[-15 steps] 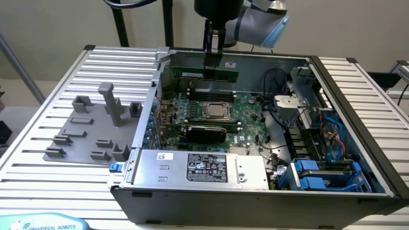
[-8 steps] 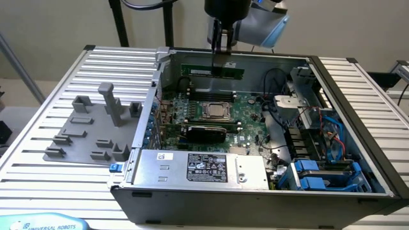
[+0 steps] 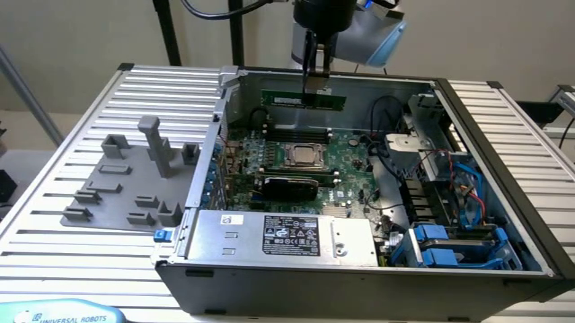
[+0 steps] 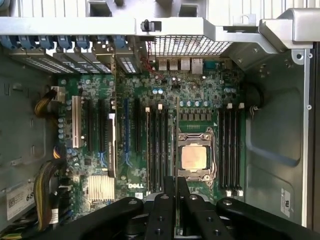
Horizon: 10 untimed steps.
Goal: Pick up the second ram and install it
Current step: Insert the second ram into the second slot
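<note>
The second ram (image 3: 289, 100), a thin green stick, hangs level above the back of the open computer case (image 3: 359, 276), clear of the motherboard (image 3: 341, 168). My gripper (image 3: 314, 87) comes down from above and is shut on the stick's upper edge, right of its middle. In the wrist view the black fingers (image 4: 165, 210) stand pressed close together, looking straight down on the board. Below them run the long black memory slots (image 4: 157, 150), with a second bank (image 4: 231, 150) on the other side of the CPU socket (image 4: 194, 157). The stick itself is edge-on between the fingers there.
A grey fixture plate (image 3: 126, 182) with upright holders lies on the slatted table at the exterior view's left. Inside the case sit the power supply (image 3: 279, 235) at the front, blue drive bays (image 3: 449, 245) and cables at the right, and a black card (image 3: 287, 183) near the CPU.
</note>
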### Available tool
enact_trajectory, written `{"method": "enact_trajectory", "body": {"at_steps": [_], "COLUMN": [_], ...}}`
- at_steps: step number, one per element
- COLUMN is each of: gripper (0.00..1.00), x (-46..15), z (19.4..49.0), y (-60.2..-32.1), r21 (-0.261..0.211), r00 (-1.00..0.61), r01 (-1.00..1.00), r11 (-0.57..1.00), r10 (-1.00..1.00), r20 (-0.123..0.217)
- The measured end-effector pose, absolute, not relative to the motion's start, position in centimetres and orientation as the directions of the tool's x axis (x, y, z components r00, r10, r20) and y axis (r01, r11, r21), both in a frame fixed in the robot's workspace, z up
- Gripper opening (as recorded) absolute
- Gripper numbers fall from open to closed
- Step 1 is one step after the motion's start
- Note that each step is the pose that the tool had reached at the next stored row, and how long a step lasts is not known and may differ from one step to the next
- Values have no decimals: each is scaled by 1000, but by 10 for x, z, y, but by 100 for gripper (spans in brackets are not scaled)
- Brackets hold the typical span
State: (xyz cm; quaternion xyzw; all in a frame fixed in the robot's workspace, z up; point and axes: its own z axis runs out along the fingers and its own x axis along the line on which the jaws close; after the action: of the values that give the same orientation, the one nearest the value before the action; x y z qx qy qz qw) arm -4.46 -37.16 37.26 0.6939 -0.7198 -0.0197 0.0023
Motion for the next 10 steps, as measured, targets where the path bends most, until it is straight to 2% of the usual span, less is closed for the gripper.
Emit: {"method": "enact_trajectory", "body": {"at_steps": [10], "gripper": [14], "x": [-45], "z": [373], "y": [-372], "r21": [32], "r00": [-37], "r01": [-999], "r11": [36], "r10": [-999], "r20": [-24]}}
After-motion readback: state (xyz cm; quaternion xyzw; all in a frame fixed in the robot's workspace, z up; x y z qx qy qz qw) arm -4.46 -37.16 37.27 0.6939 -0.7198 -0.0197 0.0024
